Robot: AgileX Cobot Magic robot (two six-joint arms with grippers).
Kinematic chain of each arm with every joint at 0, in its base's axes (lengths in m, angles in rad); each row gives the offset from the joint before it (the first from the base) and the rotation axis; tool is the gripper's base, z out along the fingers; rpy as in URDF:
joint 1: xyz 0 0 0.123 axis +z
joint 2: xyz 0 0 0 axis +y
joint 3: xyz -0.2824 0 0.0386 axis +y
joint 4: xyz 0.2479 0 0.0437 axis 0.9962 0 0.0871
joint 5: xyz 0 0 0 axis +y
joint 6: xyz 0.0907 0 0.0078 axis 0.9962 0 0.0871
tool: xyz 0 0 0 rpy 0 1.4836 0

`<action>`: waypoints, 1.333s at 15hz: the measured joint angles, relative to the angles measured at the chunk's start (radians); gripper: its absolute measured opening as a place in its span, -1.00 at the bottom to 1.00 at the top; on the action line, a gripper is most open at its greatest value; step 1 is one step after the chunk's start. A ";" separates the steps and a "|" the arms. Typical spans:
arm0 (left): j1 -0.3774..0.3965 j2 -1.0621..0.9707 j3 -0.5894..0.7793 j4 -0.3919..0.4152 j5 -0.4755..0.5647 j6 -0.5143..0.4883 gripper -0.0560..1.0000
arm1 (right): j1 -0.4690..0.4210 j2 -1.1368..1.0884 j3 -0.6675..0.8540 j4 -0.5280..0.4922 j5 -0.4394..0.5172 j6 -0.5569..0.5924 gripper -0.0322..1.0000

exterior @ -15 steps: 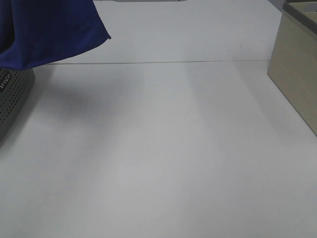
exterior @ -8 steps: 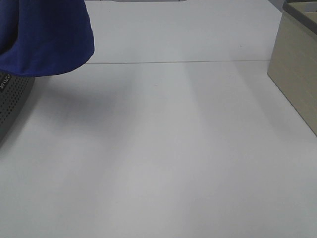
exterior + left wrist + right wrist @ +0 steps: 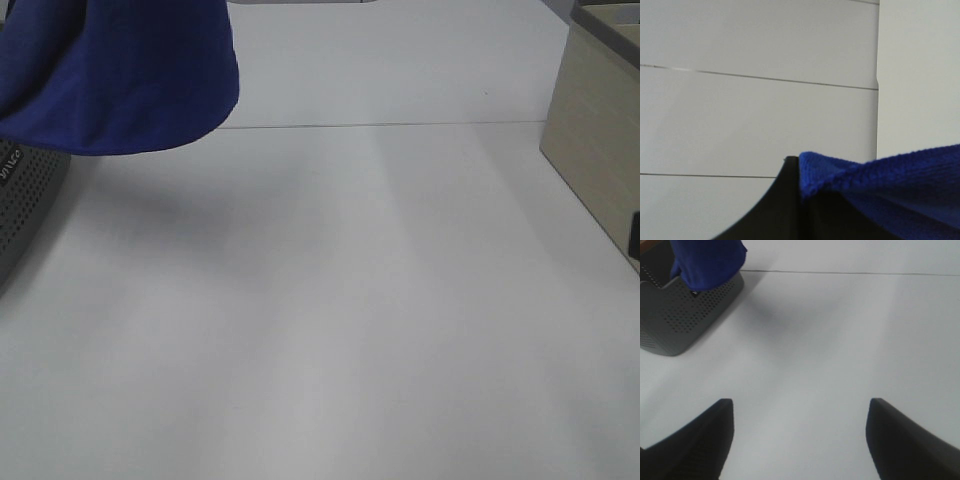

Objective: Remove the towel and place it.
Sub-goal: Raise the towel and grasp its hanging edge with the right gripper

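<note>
The towel point(image 3: 120, 75) is hanging bunched at the far left, over a grey perforated basket point(image 3: 25, 200) that is sitting on the white counter point(image 3: 350, 300). I cannot tell whether its lower edge is touching the basket. The left claw point(image 3: 792, 200) is gripping a fold of the plush cloth, jaws closed on it. The right claw point(image 3: 800, 412) is hovering well above the counter, jaws spread wide and holding nothing. A beige box point(image 3: 600, 130) is standing at the right edge.

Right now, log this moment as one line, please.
left gripper: shut on towel | towel: hanging over grey basket | right gripper: open, over table | towel not yet placed
</note>
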 joint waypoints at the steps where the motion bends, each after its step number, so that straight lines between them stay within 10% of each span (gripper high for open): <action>1: -0.023 0.002 0.000 0.000 0.000 0.000 -0.89 | 0.000 0.075 0.000 0.096 -0.019 -0.101 0.40; 6: -0.127 0.052 0.000 -0.004 0.005 0.021 -0.89 | 0.000 0.527 0.000 0.794 0.116 -1.082 0.39; 8: -0.153 0.059 0.000 -0.005 0.005 0.023 -0.89 | 0.000 0.702 -0.030 0.840 0.247 -1.283 0.38; 13: -0.182 0.067 0.000 -0.005 0.004 0.023 -0.89 | 0.099 1.004 -0.195 0.857 0.339 -1.342 0.38; 20: -0.183 0.073 0.000 -0.007 0.004 0.023 -0.89 | 0.269 1.182 -0.418 0.858 0.154 -1.413 0.38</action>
